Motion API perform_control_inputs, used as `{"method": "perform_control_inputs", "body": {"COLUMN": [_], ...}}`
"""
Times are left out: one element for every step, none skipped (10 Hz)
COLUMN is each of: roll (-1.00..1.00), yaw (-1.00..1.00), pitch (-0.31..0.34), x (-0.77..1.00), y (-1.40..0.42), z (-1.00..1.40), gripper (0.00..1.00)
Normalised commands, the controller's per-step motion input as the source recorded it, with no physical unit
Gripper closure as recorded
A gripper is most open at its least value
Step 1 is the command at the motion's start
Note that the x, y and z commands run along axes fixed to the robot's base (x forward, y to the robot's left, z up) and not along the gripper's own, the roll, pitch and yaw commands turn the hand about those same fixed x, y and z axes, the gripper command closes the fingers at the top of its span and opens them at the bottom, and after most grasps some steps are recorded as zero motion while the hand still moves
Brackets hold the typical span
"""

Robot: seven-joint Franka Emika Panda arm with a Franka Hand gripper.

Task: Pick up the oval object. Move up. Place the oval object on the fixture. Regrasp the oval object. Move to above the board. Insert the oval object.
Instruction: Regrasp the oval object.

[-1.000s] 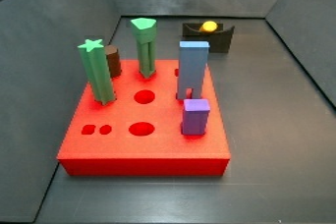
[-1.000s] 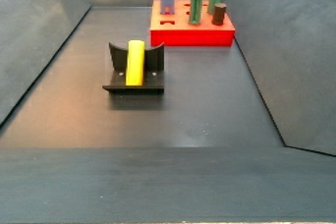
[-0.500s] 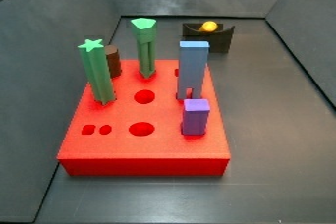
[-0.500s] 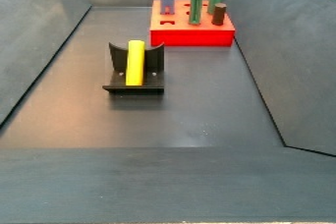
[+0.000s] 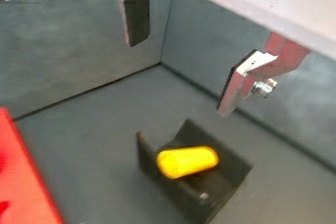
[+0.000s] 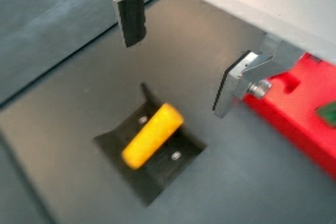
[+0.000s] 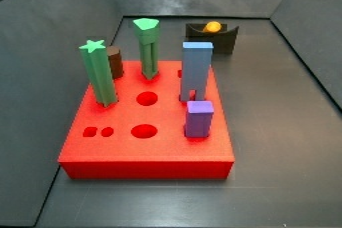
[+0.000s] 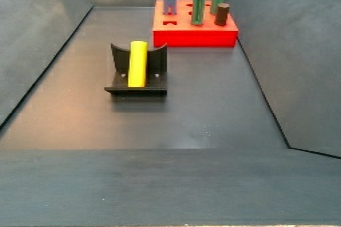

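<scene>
The yellow-orange oval object (image 8: 136, 62) lies lengthwise in the notch of the dark fixture (image 8: 134, 90), away from the red board (image 8: 193, 38). In a side view the oval object (image 7: 211, 27) shows end-on in the fixture (image 7: 227, 40) behind the board (image 7: 147, 142). In both wrist views my gripper (image 5: 179, 77) (image 6: 176, 77) hangs open well above the oval object (image 5: 187, 160) (image 6: 152, 136), with nothing between its fingers. The fixture (image 6: 178, 164) sits below the gap. The gripper barely shows in the side views.
On the board stand a green star-topped peg (image 7: 96, 72), another green peg (image 7: 147, 47), a tall blue square peg (image 7: 197, 67) and a short purple-blue block (image 7: 199, 118). A brown cylinder (image 7: 116, 62) stands behind the star peg. Grey walls slope up around the floor.
</scene>
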Motion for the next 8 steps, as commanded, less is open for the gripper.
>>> {"method": "perform_control_inputs", "body": {"roll": [1.0, 1.0, 1.0, 1.0, 1.0, 1.0, 1.0, 1.0], "yaw": [0.02, 0.02, 0.01, 0.01, 0.01, 0.01, 0.01, 0.01], "pitch": [-0.057, -0.052, -0.047, -0.036, -0.022, -0.007, 0.013, 0.031], "x": [-0.03, -0.01, 0.0, 0.01, 0.03, 0.04, 0.05, 0.05], "y": [-0.02, -0.02, -0.02, -0.02, -0.02, -0.03, -0.03, -0.03], "z": [0.01, 0.0, 0.0, 0.0, -0.01, -0.01, -0.01, -0.01], "gripper": [0.0, 0.0, 0.0, 0.0, 0.0, 0.0, 0.0, 0.0]}}
